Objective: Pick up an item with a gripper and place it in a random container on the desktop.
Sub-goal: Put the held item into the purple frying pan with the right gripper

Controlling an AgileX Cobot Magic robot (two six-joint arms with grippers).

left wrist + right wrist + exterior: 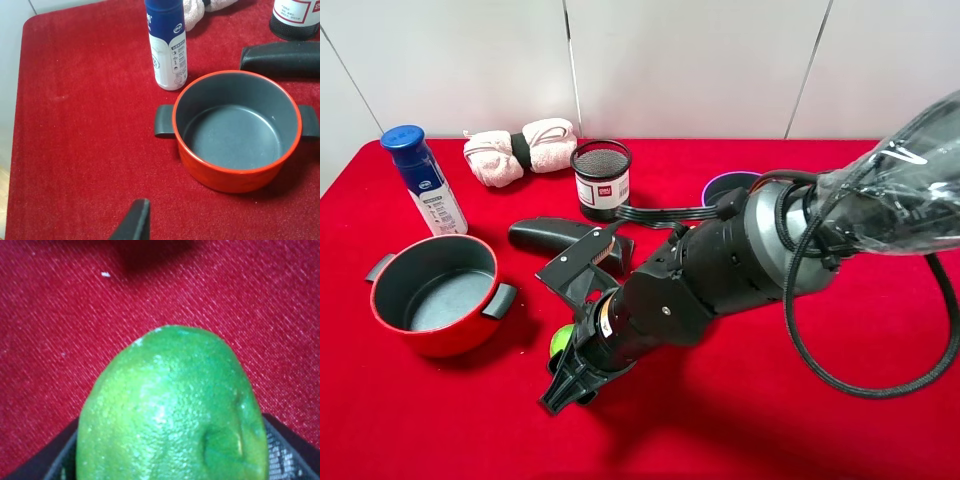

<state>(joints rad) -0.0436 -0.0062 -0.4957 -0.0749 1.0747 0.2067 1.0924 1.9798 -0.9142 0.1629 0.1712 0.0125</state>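
The green lime (170, 405) fills the right wrist view, sitting between two black fingers (292, 452) with red cloth behind it. From above, only a sliver of the lime (561, 340) shows at the tip of my right gripper (570, 375), which has reached across to the left of centre and is shut on it, low over the red desktop (740, 430). The purple pan (728, 180) lies behind the right arm, mostly hidden. One dark fingertip of my left gripper (135, 220) shows over the cloth; its other finger is out of frame.
A red two-handled pot (435, 295) stands left of the lime, with a blue-capped bottle (423, 180) behind it. A rolled pink towel (520, 150), a black mesh cup (601, 180) and a flat black object (555, 236) lie at the back.
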